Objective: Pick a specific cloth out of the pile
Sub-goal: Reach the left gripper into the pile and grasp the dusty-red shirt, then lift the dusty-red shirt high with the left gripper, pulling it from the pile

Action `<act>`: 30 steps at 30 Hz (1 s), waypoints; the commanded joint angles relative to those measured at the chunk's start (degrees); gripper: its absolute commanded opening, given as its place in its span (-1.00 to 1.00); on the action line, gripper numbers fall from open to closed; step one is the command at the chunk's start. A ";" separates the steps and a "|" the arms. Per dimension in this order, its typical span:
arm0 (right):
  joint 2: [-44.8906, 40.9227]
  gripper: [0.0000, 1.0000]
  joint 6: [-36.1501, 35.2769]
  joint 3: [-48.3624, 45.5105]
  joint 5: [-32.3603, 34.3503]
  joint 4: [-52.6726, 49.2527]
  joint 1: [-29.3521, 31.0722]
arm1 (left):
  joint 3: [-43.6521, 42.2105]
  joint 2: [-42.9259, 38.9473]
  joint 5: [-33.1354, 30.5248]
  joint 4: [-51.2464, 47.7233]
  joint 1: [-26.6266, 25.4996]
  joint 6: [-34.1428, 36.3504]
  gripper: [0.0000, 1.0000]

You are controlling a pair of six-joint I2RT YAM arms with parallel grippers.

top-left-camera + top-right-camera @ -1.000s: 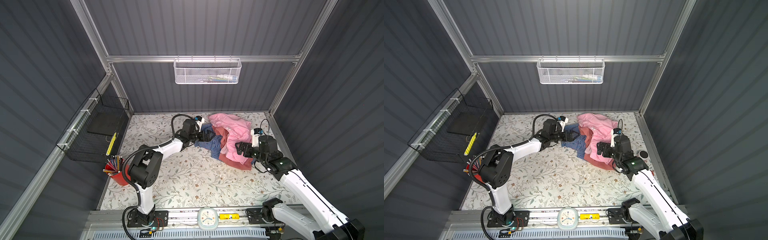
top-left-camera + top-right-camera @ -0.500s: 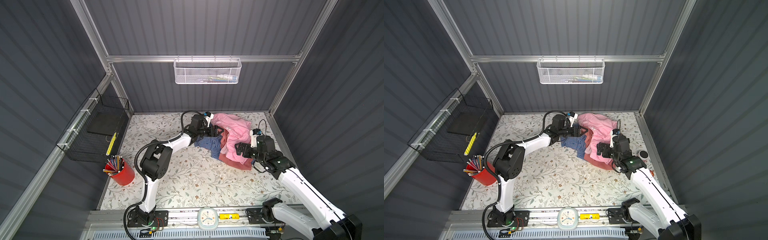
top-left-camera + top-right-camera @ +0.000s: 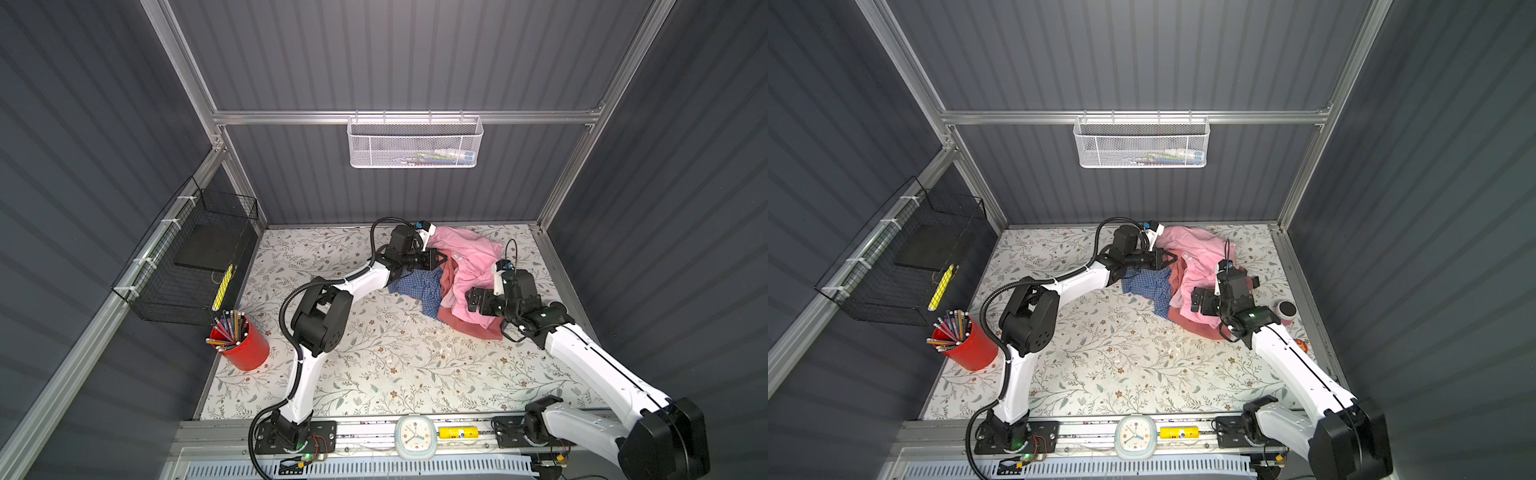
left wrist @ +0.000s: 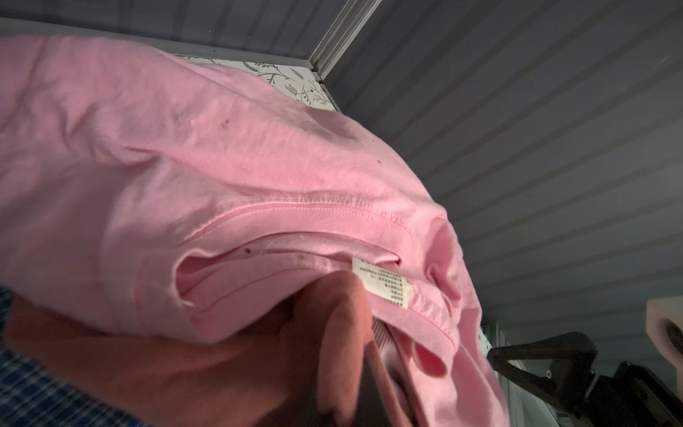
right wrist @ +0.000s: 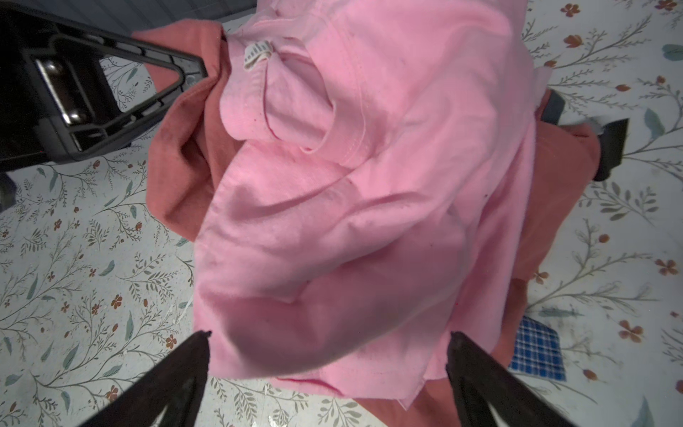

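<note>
A flower-patterned table (image 3: 374,353) is enclosed by dark ribbed walls (image 3: 415,62). Towards its back, right of the middle, the pile (image 3: 469,270) is heaped. The cloth (image 3: 448,279), salmon, is found at the bottom of it, overlaid by the light pink garment (image 3: 473,266) and touching the blue checked shirt (image 3: 419,289). A fold at its edge is pinched between the closed fingers of the left gripper (image 3: 441,259). The right gripper (image 5: 329,344) is held spread wide over the pink garment, with nothing gripped.

If the cloth is pulled now, the pink garment draped on it is likely to be dragged along. The small edge pinch may also be lost to slipping.

Counted:
- two grippers
- one salmon cloth
- one checked shirt
- at least one pink garment (a second cannot be told apart)
- one red pencil cup (image 3: 245,347)
- two wire baskets (image 3: 187,266)
- one clock (image 3: 415,434)
</note>
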 commanded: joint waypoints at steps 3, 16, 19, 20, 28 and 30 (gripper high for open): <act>2.66 0.98 0.50 1.81 0.47 3.10 -0.37 | -0.86 -7.41 -2.64 -2.43 -0.89 4.65 -1.00; 6.12 0.98 3.03 3.82 0.47 4.36 -1.50 | -1.12 -15.69 -5.63 -4.62 -2.69 7.63 -1.00; 6.26 0.98 3.76 3.78 0.74 4.45 -2.04 | -1.54 -17.61 -7.02 -5.15 -2.73 8.22 -1.00; 6.49 0.98 4.00 3.74 0.67 4.45 -2.21 | -1.50 -18.14 -7.41 -5.28 -2.73 8.34 -1.00; 6.72 0.98 4.41 3.08 0.36 4.38 -2.90 | -0.82 -22.24 -13.17 -8.26 -2.73 10.79 -1.00; 6.55 0.98 4.36 2.92 0.51 4.26 -3.14 | -0.52 -23.16 -14.27 -8.88 -2.73 11.48 -1.00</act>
